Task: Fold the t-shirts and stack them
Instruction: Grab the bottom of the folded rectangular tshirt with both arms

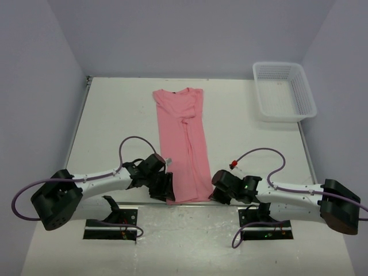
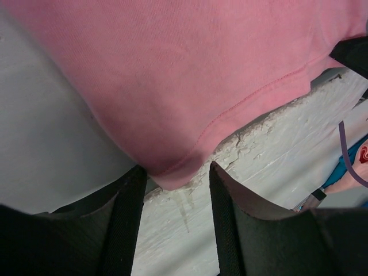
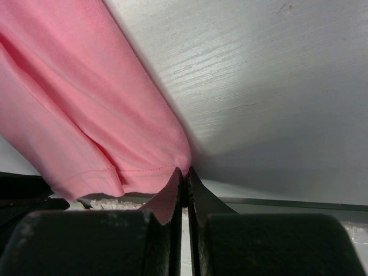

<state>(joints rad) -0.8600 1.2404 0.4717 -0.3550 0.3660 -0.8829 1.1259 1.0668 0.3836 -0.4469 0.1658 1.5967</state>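
Jaws of left gripper (image 2: 175,171) apart astride near hem corner of salmon-pink thin-fabric t-shirt (image 1: 183,144), a folded strip on white surface (image 1: 115,115); right gripper (image 3: 183,173) pinches other corner; next, probably: left closes, both carry hem toward collar.

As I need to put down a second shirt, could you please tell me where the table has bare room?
Bare white table lies left of the folded salmon-pink t-shirt, and more between it and the white plastic mesh basket. The near edge is crowded: left pincer and right pincer sit at its hem.
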